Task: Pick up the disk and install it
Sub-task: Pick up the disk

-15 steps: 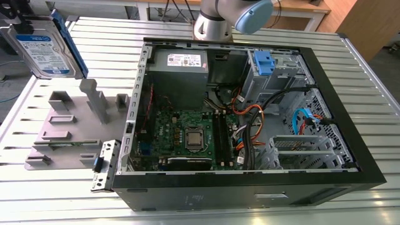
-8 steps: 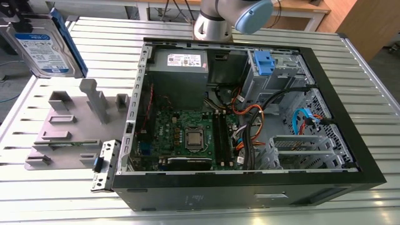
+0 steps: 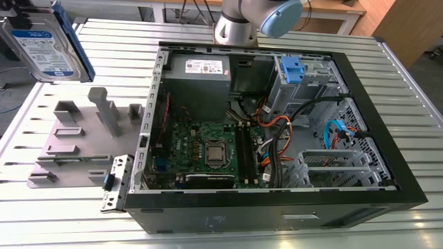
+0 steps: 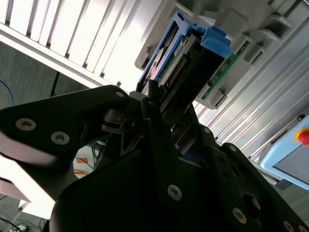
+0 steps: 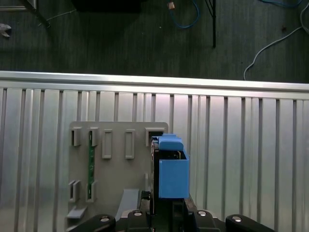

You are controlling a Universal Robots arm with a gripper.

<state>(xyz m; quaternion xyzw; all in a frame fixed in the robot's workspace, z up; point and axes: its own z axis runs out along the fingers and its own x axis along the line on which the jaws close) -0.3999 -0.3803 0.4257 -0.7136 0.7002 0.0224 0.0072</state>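
My tool (image 4: 170, 105) is clamped on the disk (image 3: 45, 50), its black fingers (image 4: 153, 112) pressed on either side of the blue carrier frame in the second wrist view. In the exterior view the disk hangs in the air at the far left, tilted, with its white-and-blue label facing the camera, well clear of the computer case (image 3: 387, 155). In the first wrist view the disk's blue end (image 5: 173, 178) sits just above the tool and over a grey fixture plate (image 5: 120, 181) that lies on the slatted aluminium bench (image 5: 241, 159); a thin green circuit strip (image 5: 90, 164) stands in one of the plate's slots. Moving right in the exterior view, that plate (image 3: 72, 148) with its upright posts lies below the disk, and a small grey latch piece (image 3: 114, 182) lies beside the case's near corner. The case is open on its side, showing a grey power supply (image 3: 197, 78) with a white sticker, the green motherboard (image 3: 207, 150), a blue bracket (image 3: 292, 70) in the drive bay, and bundled cables (image 3: 277, 145). My arm (image 3: 249, 21) stands behind the case.
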